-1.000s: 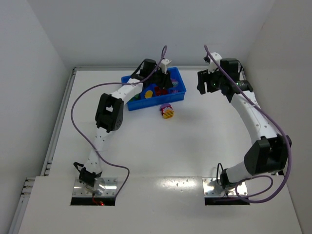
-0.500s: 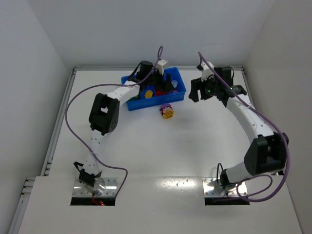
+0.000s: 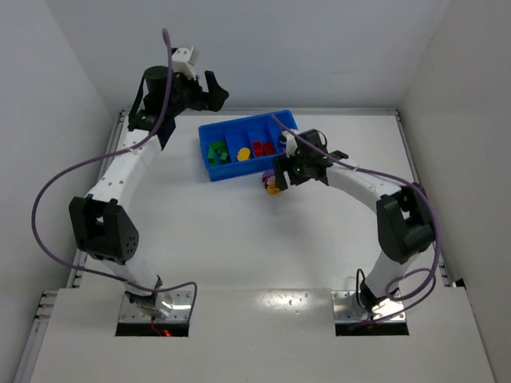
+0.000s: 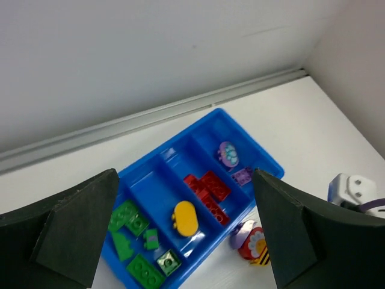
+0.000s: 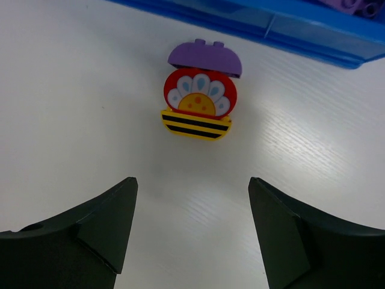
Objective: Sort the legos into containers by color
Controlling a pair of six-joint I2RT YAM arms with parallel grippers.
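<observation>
Legos (image 4: 210,186) lie sorted in the blue tray (image 4: 157,188): we count about five green, one yellow, three red, two purple. One purple-red-yellow stack (image 5: 198,90) stands on the worktop (image 5: 72,108) just before the tray. Our left hand (image 3: 214,89), over the tray a second ago, is now beyond its far-left corner, fingers apart; our right hand (image 5: 191,235) has come over the stack, fingers spread.
</observation>
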